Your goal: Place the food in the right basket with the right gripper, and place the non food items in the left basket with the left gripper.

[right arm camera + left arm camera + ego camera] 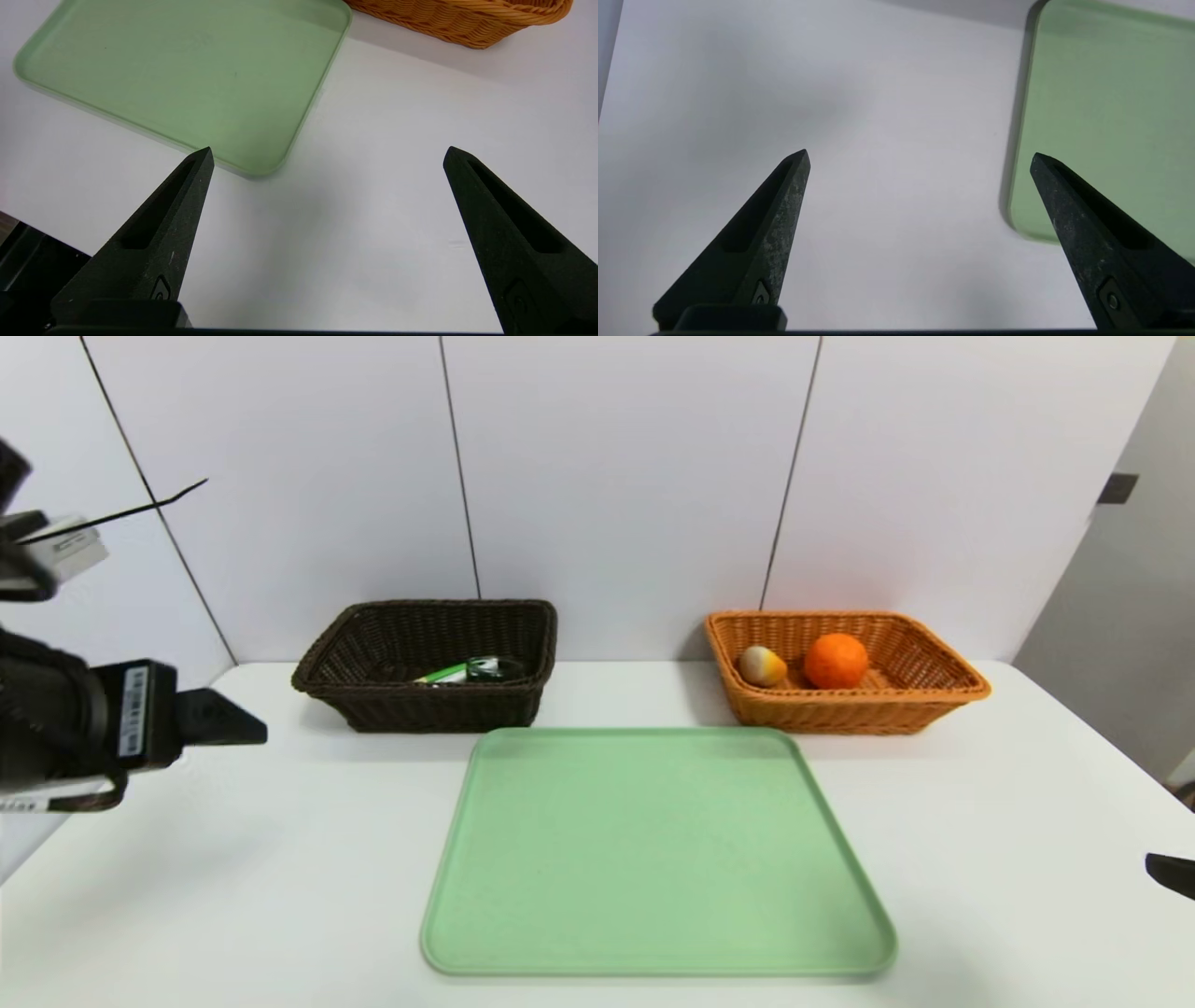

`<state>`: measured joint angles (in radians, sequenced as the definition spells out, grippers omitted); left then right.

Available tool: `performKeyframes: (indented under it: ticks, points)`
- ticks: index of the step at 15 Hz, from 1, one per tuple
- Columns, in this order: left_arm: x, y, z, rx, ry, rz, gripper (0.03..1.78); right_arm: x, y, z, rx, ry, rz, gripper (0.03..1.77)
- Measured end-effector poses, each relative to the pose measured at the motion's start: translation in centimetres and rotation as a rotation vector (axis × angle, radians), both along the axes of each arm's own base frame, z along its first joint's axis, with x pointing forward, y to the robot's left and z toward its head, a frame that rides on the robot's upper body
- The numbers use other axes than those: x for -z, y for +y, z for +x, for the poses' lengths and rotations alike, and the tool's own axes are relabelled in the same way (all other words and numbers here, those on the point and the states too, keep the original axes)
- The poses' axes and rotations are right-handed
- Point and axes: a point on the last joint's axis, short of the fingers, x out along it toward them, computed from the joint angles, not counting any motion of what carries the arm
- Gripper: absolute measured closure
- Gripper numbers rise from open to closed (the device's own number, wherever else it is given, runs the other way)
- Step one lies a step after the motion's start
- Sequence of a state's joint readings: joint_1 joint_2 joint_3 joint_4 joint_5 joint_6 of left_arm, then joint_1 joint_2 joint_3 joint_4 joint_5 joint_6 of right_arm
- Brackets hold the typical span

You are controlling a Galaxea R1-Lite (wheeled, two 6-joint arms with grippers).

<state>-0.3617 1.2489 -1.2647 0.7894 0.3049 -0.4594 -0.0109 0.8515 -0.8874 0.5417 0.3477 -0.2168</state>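
Green tray [653, 859] on a white table [990, 896], nearest the viewer, with nothing on it; the sorting looks finished, so the likeliest trouble is needless motion: a low sweep of either arm could catch the tray's raised rim and skid it. Farther back, a forward swing could knock a basket, because both stand just beyond the tray. In the dark basket [443, 710], at left, lie a green-and-white item [445, 674] and a dark, glossy item [495, 669], partly hidden by the wall; in the tan basket [840, 714], at right, sit an orange [836, 662] and a pale yellow-white food piece [762, 666]. The round orange might roll if that basket is jolted. As for pose, the right gripper [329, 148] hangs over bare table at the tray's near right corner, fingers spread wide, holding nothing. The left gripper [920, 151] is above the table left of the tray, well apart from the baskets, its fingers also wide and empty.
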Motion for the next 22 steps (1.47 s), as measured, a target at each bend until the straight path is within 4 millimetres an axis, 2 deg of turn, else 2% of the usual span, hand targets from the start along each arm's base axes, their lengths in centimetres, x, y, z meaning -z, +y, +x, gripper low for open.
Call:
performKeyframes:
  ticks: [3,9,16,22]
  points:
    - [1.9,1.9,-4.2,-0.042,-0.04,0.018,0.14,0.6,0.0,-2.7,-0.002,-0.046,-0.008,0.1]
    - [6.3,4.5,-10.4,-0.113,-0.065,0.055,0.12,2.2,0.1,-7.0,0.002,-0.098,-0.013,0.1]
    - [11.1,5.6,-15.7,-0.223,-0.129,0.061,0.12,3.7,0.2,-9.7,0.016,-0.114,-0.016,0.1]
    - [14.8,5.5,-19.4,-0.221,-0.228,0.176,0.12,4.9,0.2,-11.2,0.014,-0.138,-0.027,0.1]
